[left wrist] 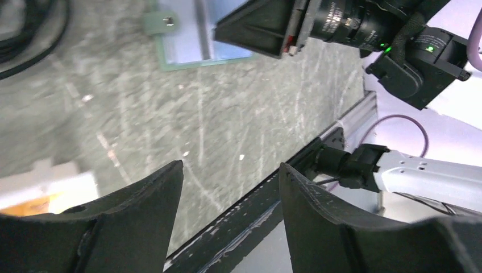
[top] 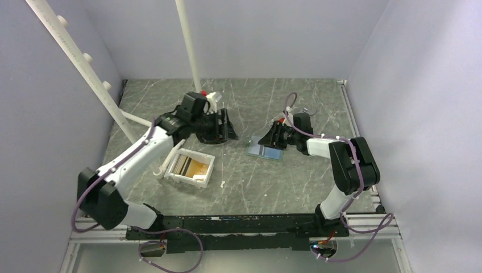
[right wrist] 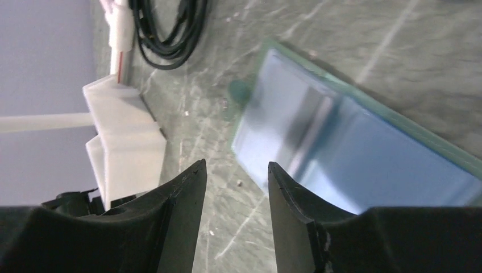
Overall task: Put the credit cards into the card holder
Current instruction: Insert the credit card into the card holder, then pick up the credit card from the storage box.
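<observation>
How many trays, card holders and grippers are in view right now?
White tray: 1
Card holder: 1
Grippers: 2, left gripper and right gripper, both open
Total: 4

- Bright, even, diffuse light; only faint shadows on the table (top: pixel 284 187).
- Wrist views blur: card holder (right wrist: pixel 352 148) smeared, its edges out of focus.

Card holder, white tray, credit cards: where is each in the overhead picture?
card holder (top: pixel 265 150), top view, on its open blue inside.
white tray (top: pixel 193 181), top view, on its near rim.
credit cards (top: pixel 196 166), top view, on the gold card in the tray.
</observation>
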### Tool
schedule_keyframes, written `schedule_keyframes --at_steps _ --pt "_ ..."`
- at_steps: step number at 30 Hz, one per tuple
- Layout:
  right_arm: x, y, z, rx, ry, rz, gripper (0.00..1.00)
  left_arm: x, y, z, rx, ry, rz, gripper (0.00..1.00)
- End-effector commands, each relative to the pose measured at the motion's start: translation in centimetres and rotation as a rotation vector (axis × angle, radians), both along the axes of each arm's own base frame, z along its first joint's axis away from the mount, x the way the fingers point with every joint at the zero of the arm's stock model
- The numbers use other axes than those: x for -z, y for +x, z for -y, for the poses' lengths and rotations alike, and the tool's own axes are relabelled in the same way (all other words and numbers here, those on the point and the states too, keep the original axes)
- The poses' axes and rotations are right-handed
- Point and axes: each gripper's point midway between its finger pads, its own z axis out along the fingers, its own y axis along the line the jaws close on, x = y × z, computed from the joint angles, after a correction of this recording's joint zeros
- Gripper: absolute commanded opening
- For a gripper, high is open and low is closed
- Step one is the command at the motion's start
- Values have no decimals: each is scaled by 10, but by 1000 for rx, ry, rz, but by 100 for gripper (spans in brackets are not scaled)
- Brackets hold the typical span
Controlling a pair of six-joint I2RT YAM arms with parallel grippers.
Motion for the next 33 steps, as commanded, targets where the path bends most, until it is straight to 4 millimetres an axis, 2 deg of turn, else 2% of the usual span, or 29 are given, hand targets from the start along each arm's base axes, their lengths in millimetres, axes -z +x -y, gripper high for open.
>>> schedule_keyframes --at_steps 1,4,5,7,11,15,20,24,27,33 --pt "12 -3 16 44 -56 4 45 -1 -17 -60 -60 193 15 69" --pt "33 -11 30 81 -105 -46 42 3 -22 -100 -123 306 -6 75" --pt "39 -11 37 103 -122 -63 40 6 -22 -112 -148 335 -22 79" --pt "47 -15 50 139 -131 -92 39 17 -24 -138 -199 393 -76 97" --pt "54 -13 73 203 -174 -109 39 41 -31 -172 -275 532 -148 99" --pt "50 -9 77 209 -179 -86 39 68 -34 -198 -294 700 -212 100" --pt "43 -8 73 191 -148 -50 39 94 -27 -214 -267 844 -266 99" --pt "38 -10 71 183 -134 -29 39 114 -23 -215 -242 876 -285 99" --pt "35 -10 69 178 -119 -17 40 126 -25 -209 -201 849 -305 99" --pt "34 -10 66 169 -92 -11 40 156 -29 -216 -176 875 -338 99"
